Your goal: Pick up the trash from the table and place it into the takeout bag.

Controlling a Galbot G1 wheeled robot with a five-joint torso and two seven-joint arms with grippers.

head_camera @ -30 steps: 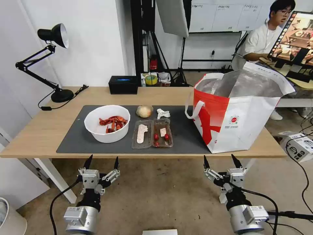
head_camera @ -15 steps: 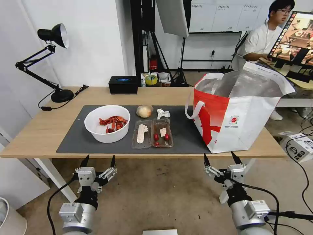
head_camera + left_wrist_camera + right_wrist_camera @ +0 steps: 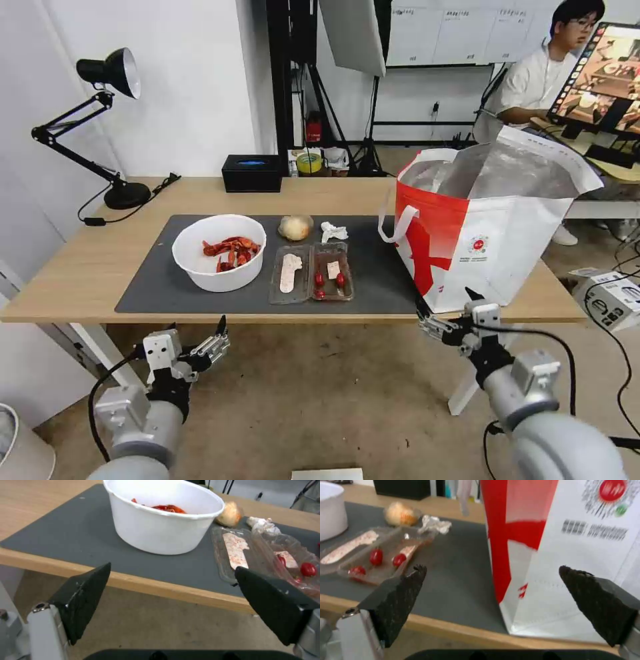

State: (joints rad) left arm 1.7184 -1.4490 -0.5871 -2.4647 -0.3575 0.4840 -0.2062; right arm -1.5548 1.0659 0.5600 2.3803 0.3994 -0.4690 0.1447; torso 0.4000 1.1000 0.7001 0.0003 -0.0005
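Both arms hang below the light-wood table, short of its near edge. Left gripper is spread wide and empty, facing the white round bowl of red shells; right gripper, equally wide and empty, faces the boxy red-and-white takeout bag. Clear plastic clamshell tray sits between, open mat around it.

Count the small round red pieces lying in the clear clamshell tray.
3, all in the clear clamshell tray's compartment nearer the takeout bag: two side by side, one nearer the table's front edge. More may be hidden.
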